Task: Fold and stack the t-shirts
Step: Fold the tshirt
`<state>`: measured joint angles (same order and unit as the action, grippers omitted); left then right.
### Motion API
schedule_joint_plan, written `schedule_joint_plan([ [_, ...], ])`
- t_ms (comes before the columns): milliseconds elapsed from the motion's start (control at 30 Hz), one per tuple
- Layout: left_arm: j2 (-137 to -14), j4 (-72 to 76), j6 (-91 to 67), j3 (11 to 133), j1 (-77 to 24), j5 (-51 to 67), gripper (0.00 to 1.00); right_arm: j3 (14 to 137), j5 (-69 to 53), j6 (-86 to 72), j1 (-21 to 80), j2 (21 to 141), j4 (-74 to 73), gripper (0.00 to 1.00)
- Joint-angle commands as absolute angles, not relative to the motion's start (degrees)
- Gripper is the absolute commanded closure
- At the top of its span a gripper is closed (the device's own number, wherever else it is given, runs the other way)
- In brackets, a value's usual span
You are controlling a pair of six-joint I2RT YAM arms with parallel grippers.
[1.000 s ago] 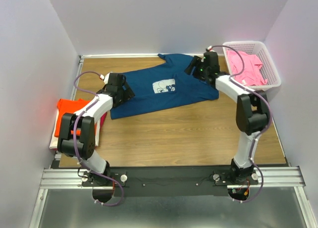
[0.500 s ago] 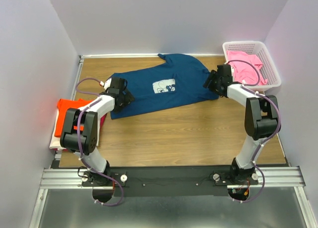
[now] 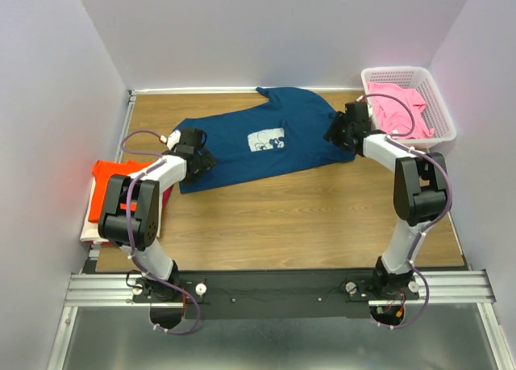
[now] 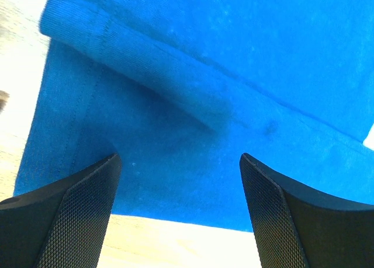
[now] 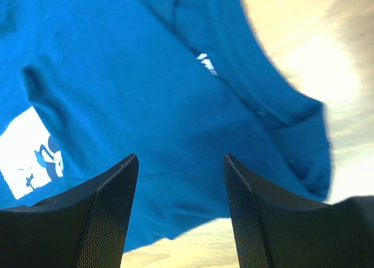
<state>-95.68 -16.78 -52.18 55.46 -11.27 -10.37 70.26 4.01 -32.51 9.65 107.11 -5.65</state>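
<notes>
A dark navy t-shirt with a small white chest print lies spread on the wooden table. My left gripper is open at the shirt's left hem; in the left wrist view the blue cloth fills the gap above the gripper, with a fold ridge across it. My right gripper is partly open at the shirt's right edge; the right wrist view shows the cloth and white print between the fingers of the gripper. An orange t-shirt lies folded at the left. A pink t-shirt lies in the basket.
A white plastic lattice basket stands at the back right corner. The orange shirt rests on a small pile with white and magenta edges at the table's left edge. Grey walls close in the back and sides.
My right gripper has moved from the shirt's collar area toward the shirt's right edge. My left gripper has barely moved at the left hem. The shirt lies the same.
</notes>
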Motion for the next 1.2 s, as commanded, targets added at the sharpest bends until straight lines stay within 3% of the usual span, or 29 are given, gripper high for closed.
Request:
schedule_joint_plan([
  [0, -96.0, -16.8, -54.7, 56.2, -11.3, -15.0, 0.11, 72.9, 3.8, -32.3, 11.1, 110.6, -5.8, 0.33],
  [333, -96.9, -16.6, -57.9, 54.7, -11.4, -18.7, 0.13, 72.0, 4.8, -36.3, 11.0, 114.9, -5.9, 0.33],
  [733, -90.4, -18.5, -59.1, 47.0, -12.8, -20.3, 0.15, 58.1, 6.8, -42.4, 9.3, 108.4, -6.3, 0.30],
  [1000, -84.1, -18.5, -60.6, 40.8, -15.1, -20.2, 0.15, 44.2, 7.8, -46.0, 7.2, 95.4, -8.3, 0.30],
  [1167, -80.3, -18.5, -61.2, 37.4, -16.7, -20.1, 0.15, 34.2, 9.3, -49.5, 7.1, 79.6, -12.2, 0.29],
])
